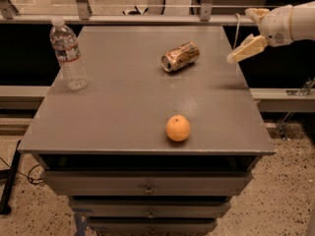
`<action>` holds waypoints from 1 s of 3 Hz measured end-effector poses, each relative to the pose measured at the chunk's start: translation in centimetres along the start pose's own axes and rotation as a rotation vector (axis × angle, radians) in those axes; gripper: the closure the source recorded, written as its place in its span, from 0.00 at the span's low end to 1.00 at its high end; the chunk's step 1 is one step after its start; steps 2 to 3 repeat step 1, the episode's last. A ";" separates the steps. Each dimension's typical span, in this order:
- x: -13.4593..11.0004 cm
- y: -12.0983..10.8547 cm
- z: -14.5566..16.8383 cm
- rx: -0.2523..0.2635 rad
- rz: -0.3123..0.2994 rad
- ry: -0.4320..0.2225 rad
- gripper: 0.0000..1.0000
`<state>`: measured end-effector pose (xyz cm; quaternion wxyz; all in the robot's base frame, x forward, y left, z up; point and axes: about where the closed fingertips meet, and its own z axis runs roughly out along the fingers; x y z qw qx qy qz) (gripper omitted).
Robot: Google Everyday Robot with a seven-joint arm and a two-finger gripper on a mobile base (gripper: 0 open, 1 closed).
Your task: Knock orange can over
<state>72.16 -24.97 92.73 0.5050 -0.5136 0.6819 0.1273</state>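
Note:
The orange can point(180, 56) lies on its side on the grey table point(123, 112), at the far middle, its silver top facing front-left. My gripper point(249, 32) hangs above the table's far right edge, to the right of the can and apart from it. Its two pale fingers point(246, 49) are spread open and hold nothing.
A clear water bottle point(69, 55) stands upright at the far left. A round orange fruit point(177, 128) sits near the front edge, right of centre. Drawers point(147, 186) lie below the tabletop. A railing point(147, 6) runs behind the table.

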 end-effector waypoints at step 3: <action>0.2 -0.6 -0.6 0.028 0.018 -0.010 0.00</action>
